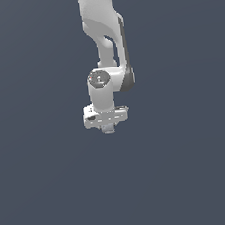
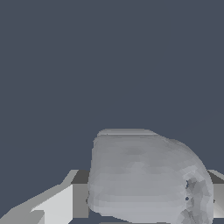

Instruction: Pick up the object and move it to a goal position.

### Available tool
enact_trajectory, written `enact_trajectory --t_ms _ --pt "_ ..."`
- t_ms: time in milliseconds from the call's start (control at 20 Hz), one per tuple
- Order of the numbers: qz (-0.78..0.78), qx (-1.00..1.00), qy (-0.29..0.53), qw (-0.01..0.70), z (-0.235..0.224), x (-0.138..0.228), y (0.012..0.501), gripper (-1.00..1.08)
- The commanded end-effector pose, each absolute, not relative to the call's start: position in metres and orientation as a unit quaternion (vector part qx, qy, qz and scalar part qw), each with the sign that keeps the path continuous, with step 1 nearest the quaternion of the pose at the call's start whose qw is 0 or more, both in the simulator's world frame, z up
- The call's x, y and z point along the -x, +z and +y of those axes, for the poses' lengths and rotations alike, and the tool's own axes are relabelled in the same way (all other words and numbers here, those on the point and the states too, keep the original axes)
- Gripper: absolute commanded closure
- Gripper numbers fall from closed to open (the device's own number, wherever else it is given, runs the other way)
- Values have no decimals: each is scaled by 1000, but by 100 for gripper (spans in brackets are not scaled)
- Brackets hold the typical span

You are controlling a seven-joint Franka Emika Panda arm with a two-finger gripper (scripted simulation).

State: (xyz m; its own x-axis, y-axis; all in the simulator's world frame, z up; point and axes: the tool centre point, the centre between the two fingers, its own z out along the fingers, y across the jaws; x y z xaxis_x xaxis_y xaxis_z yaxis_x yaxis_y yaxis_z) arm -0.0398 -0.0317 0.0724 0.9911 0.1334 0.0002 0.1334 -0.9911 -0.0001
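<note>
Object (image 2: 144,179): on my wrist feed I see a pale grey, rounded lump, roughly cube-shaped with soft corners, filling much of the picture close to the camera. One side of it is mottled with darker speckles. It sits between the two white fingers (image 2: 54,205) of the gripper; one finger shows clearly as a pale angled block with a darker inner face right against the lump, and the other is only a sliver at the far edge. The jaws appear to be clamped on the lump, with no gap visible on the clearer side.

On my exterior feed, the white arm (image 1: 104,41) comes down from the top of the picture, and the gripper (image 1: 108,128) hangs at its end, pointing downward near the middle of the frame. A small grey nub (image 1: 108,129) pokes out just beneath the white gripper block; it is far narrower than the block and too small for me to make out any detail.

Behind everything is a flat, dark blue-grey backdrop (image 1: 44,190). I cannot tell from either feed whether the lump touches a surface or is held clear of one.
</note>
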Motion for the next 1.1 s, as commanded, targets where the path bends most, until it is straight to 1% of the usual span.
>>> enact_trajectory --t_ms 0,250,1050 --pt "-66 998 -1 0 -44 44 88 108" --pt "-66 998 -1 1 -75 56 129 108" --pt "-66 998 0 1 -191 96 283 108"
